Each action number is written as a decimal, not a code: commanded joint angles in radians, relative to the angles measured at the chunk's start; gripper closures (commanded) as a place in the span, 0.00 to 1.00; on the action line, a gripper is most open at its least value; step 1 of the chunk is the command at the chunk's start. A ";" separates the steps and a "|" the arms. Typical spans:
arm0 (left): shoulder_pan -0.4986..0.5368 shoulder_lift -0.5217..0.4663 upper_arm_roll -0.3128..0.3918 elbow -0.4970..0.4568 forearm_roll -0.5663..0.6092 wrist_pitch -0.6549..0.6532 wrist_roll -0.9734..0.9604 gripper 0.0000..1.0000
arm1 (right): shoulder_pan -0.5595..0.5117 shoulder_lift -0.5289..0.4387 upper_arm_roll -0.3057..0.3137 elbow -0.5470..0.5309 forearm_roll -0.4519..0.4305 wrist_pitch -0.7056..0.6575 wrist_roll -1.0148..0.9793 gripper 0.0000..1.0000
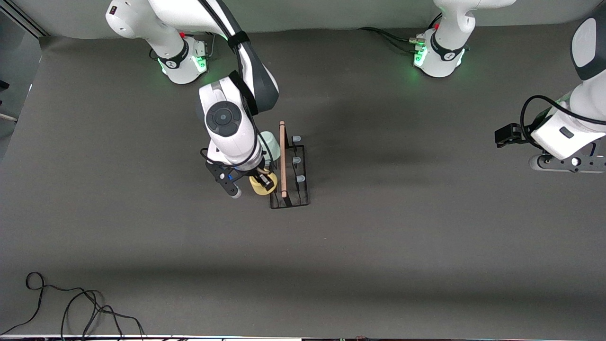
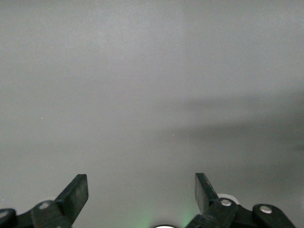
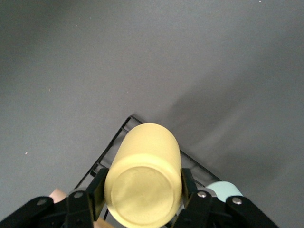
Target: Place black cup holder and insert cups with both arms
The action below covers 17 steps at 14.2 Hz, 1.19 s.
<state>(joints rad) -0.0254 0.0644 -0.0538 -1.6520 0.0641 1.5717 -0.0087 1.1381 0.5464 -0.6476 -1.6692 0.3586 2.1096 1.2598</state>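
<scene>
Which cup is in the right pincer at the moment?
The yellow cup, clamped upside down by the right pincer at the black cup holder. A pale cup already sits on the rack, ungripped.

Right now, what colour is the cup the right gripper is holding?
Yellow. The cup shows best in the right wrist view, clamped in the right gripper.

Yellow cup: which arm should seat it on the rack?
Right. Its hand is already shut on the yellow cup, bottom up, over the rack beside the wooden handle. The left hand waits open and empty over bare table at its own end.
</scene>
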 commanded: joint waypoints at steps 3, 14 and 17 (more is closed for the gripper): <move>0.002 0.005 -0.003 0.015 0.000 -0.010 -0.004 0.00 | 0.020 0.066 0.002 -0.001 0.065 0.062 0.026 0.11; 0.002 0.005 -0.003 0.015 -0.001 -0.010 -0.002 0.00 | 0.006 -0.110 -0.112 0.249 0.043 -0.414 -0.096 0.00; 0.002 0.005 -0.003 0.015 0.000 -0.010 -0.002 0.00 | 0.009 -0.209 -0.147 0.233 -0.083 -0.509 -0.332 0.00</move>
<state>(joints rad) -0.0254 0.0646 -0.0539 -1.6519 0.0640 1.5717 -0.0087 1.1413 0.4023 -0.7812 -1.4120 0.3474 1.6443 1.0638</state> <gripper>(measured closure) 0.000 0.000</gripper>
